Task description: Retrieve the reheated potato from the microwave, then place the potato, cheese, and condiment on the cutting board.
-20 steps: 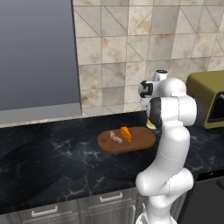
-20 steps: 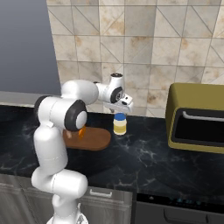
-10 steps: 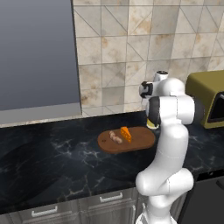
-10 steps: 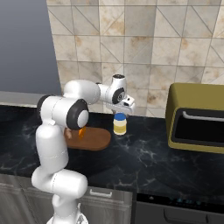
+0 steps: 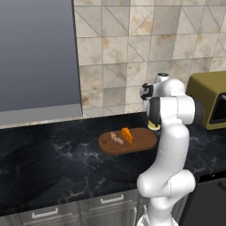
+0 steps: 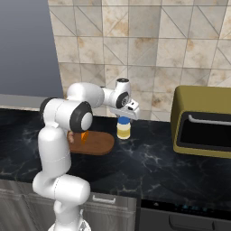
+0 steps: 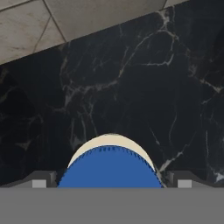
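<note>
Black marble-veined desk [image 5: 53,159] runs along the front of the kitchen, above grey cabinet drawers. On it sits the cutting board [image 5: 141,143], reddish-brown and oval, with the potato [image 5: 116,138] and the cheese [image 5: 127,135] already lying on it side by side, touching or nearly so. Just beyond the board's far end, off the wood and on bare desk, stands the condiment [image 6: 123,129], its blue cap up.

The gripper [image 6: 129,111] hangs directly over that bottle with its jaws spread wide and nothing in them. From the hand view the blue cap [image 7: 109,168] sits low between the two fingertips [image 7: 40,180], so the bottle looks lined up between them but not yet clasped.

The danger, as I judge it, is in the descent. The bottle is tall and narrow; if one finger meets the cap or shoulder before the other, it could tip over and roll across the smooth stone. Closing too high, on the cap alone, might let the body swing or slip during the carry. The olive-yellow toaster oven [image 6: 205,122] stands well off to the side, and tiled wall [image 6: 158,40] rises behind.
</note>
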Tool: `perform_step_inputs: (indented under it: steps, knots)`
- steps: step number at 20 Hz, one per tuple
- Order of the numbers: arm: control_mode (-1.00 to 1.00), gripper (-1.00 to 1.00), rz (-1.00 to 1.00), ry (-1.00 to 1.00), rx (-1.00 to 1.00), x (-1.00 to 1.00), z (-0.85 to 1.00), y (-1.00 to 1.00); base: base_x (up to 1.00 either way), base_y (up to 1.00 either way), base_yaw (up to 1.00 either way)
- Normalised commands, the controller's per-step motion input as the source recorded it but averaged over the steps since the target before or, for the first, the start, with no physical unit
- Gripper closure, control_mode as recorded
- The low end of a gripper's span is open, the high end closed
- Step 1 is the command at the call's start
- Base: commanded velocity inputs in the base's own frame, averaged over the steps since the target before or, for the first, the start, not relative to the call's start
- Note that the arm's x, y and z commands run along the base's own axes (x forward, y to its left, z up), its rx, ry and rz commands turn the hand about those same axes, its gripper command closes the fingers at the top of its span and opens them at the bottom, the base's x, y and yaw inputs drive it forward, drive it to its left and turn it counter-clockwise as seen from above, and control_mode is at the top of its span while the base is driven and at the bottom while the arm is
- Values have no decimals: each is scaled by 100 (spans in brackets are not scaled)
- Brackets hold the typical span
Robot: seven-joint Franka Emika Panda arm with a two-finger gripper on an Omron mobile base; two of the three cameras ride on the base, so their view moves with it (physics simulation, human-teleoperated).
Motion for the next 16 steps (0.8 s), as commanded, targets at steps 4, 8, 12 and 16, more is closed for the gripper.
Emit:
perform_step_inputs:
  steps: [4, 8, 12, 16]
  knots:
    - [-100, -100, 0, 0, 0, 0, -8, 0, 0, 0, 0]
    - [-100, -100, 0, 0, 0, 0, -13, 0, 0, 0, 0]
    - [-100, -100, 0, 0, 0, 0, -17, 0, 0, 0, 0]
    - [-100, -100, 0, 0, 0, 0, -20, 0, 0, 0, 0]
